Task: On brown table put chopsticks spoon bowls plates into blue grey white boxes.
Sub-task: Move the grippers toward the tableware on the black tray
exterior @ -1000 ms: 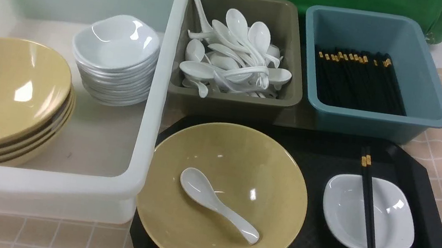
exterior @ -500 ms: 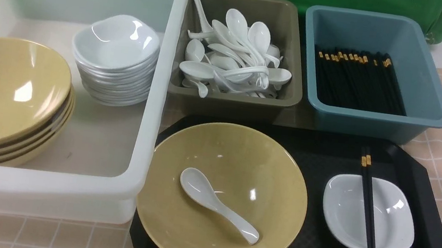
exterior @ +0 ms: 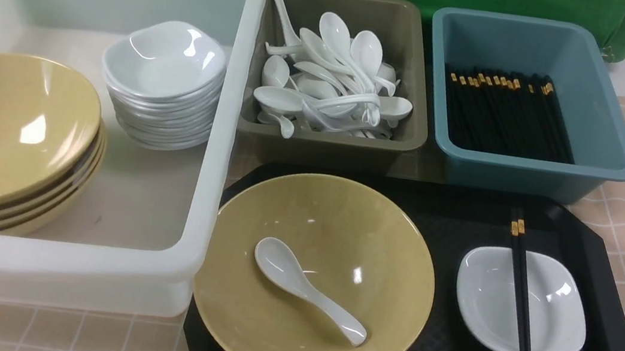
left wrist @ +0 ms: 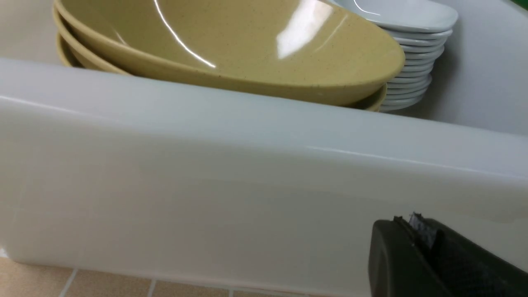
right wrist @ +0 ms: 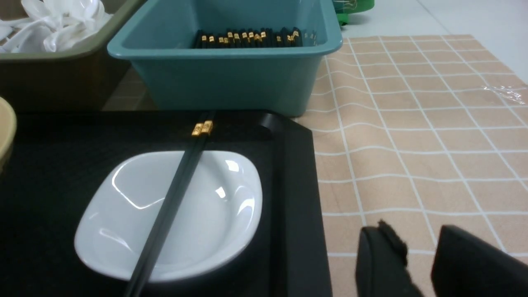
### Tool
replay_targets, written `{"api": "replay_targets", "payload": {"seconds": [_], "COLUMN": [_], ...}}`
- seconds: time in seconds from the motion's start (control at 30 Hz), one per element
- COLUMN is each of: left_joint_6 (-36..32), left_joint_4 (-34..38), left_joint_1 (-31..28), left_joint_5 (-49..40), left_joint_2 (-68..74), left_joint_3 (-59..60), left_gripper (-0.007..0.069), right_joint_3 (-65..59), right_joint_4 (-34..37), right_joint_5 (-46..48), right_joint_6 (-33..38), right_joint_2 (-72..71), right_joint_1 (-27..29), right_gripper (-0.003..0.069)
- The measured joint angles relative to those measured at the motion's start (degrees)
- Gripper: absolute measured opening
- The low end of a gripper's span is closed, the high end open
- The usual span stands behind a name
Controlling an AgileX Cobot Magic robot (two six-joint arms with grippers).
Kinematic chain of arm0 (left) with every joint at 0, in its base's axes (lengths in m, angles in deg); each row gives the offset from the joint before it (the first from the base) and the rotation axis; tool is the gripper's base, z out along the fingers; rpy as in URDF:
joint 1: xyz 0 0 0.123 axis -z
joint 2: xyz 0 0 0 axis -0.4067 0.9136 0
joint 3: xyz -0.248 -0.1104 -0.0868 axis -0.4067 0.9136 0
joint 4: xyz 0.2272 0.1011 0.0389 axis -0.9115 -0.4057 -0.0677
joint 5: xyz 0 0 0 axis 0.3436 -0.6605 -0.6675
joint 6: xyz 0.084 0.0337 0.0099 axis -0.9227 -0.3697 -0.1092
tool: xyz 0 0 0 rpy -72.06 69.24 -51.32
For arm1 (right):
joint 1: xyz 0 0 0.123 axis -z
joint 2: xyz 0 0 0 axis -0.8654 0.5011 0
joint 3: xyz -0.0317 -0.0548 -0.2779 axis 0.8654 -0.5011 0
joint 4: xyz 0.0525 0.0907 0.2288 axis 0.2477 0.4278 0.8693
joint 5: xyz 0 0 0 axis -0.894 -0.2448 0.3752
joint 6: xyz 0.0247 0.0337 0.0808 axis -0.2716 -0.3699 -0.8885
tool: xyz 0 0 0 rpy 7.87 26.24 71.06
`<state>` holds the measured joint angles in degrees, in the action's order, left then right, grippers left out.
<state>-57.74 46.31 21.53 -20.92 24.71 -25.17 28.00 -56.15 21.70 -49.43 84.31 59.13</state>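
Though unreadable, gold bands (exterior: 517, 228) on chopsticks (exterior: 521, 306)

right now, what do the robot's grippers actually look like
Both are matte black. The left gripper shows a blocky, round-cornered shape with a textured pad face and a frayed greyish scrap at its tip. The right gripper shows two thick black fingers, one with a ragged pad edge. No cables or markings are in view.

On the tray (exterior: 463, 219), a spoon (exterior: 304, 286) lies in the bowl (exterior: 386, 258), left of a plate (exterior: 559, 317) with chopsticks (exterior: 521, 299) across it, while behind stand the spoon box (exterior: 329, 138) and chopstick box (exterior: 518, 175), the largest box (exterior: 212, 156) leftward.
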Motion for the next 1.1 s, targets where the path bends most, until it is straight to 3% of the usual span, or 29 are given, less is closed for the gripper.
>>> {"api": "replay_targets", "payload": {"seconds": [0.97,1.03,1.1], "left_joint_6": [0.6,2.5,7.1], "left_joint_4": [-2.3,0.5,8.1], "left_joint_1": [0.0,0.0,0.0], "left_joint_5": [0.0,0.4,1.6], "left_joint_2": [0.0,0.0,0.0], "left_joint_3": [0.0,0.0,0.0], "left_gripper": [0.0001,0.0001,0.0001], "right_joint_3": [0.0,0.0,0.0], "right_joint_4": [-0.1,0.0,2.1], "right_joint_5": [0.0,0.0,-0.1], "right_joint_6": [-0.1,-0.9,-6.2], "right_joint_2": [0.0,0.0,0.0], "right_joint_1": [0.0,0.0,0.0], "right_gripper": [0.0236,0.0236,0.0236]}}
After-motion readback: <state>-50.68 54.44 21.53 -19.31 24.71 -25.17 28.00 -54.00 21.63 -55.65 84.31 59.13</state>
